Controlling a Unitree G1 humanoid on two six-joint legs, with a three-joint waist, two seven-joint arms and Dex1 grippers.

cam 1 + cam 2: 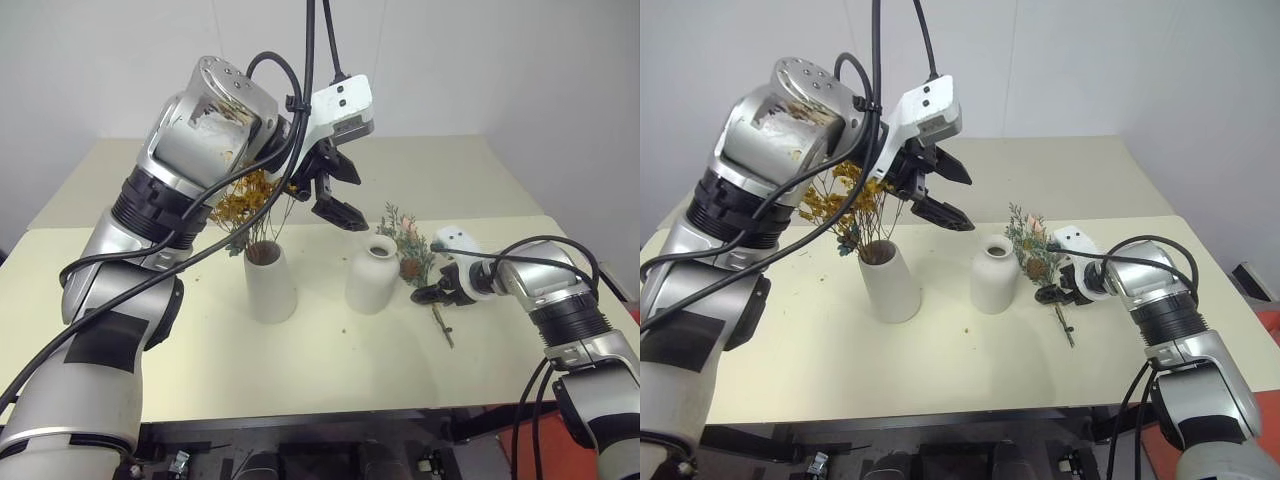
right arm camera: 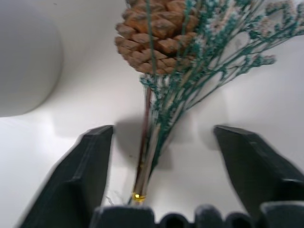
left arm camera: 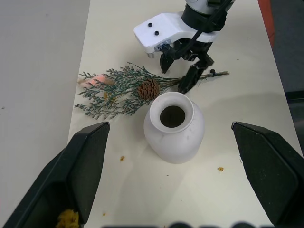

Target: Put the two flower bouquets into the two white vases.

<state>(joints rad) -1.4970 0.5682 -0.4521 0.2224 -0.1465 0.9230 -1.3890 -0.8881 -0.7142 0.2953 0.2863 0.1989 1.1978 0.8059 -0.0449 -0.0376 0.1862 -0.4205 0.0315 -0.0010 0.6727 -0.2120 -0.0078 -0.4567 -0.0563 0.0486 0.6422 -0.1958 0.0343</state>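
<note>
The mustard-yellow bouquet (image 1: 245,198) stands in the tapered white vase (image 1: 270,282). My left gripper (image 1: 352,200) hangs open in the air above and between the two vases, holding nothing. The rounded narrow-necked vase (image 1: 372,275) stands empty to the right. Just beyond it the grey-green bouquet (image 1: 408,245) with its cone (image 2: 152,35) lies flat on the table. My right gripper (image 2: 161,130) is down at the table, open, with a finger (image 2: 90,166) on each side of the stems and gaps between them.
The cream table (image 1: 330,370) has its front edge close to me and a second table surface (image 1: 440,170) behind. Small yellow crumbs (image 3: 122,157) lie near the rounded vase. Black cables (image 1: 310,60) hang above the left arm.
</note>
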